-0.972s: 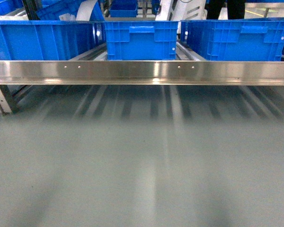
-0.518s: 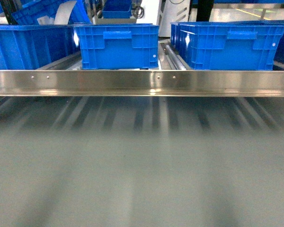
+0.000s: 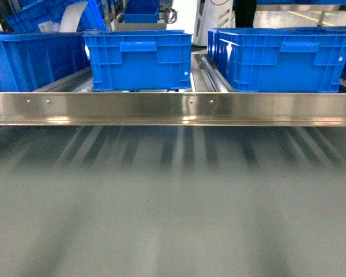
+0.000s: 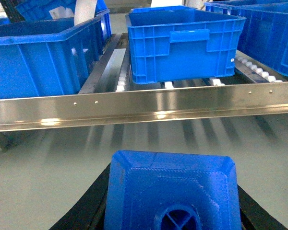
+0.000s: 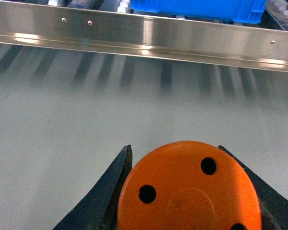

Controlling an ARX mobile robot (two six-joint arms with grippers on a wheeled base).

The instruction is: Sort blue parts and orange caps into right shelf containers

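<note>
Carry phase, judging by the load in both grippers and the shelf (image 3: 173,108) ahead. The base faces the steel front rail; the floor fills the lower half of the head view.

Doing it well: each piece must clear the rail, then the crate rim, before release. Lift high enough to pass over the thick rim, centre over the open crate, and let go low so nothing bounces out. Which crate takes which part cannot be told from here; the right shelf containers (image 3: 282,57) sit at about 1 o'clock in the head view, and a middle crate (image 3: 138,59) at 11 o'clock.

Left gripper (image 4: 173,206): clenched around a blue part (image 4: 170,189), dark jaws showing either side of it at 6 o'clock in the left wrist view, the hole in its top face toward the camera. The rail lies beyond at 12 o'clock.

Right gripper (image 5: 187,191): jaws closed against the flanks of an orange cap (image 5: 187,187), holes visible in its top, at 6 o'clock in the right wrist view. Neither arm shows in the head view.
</note>
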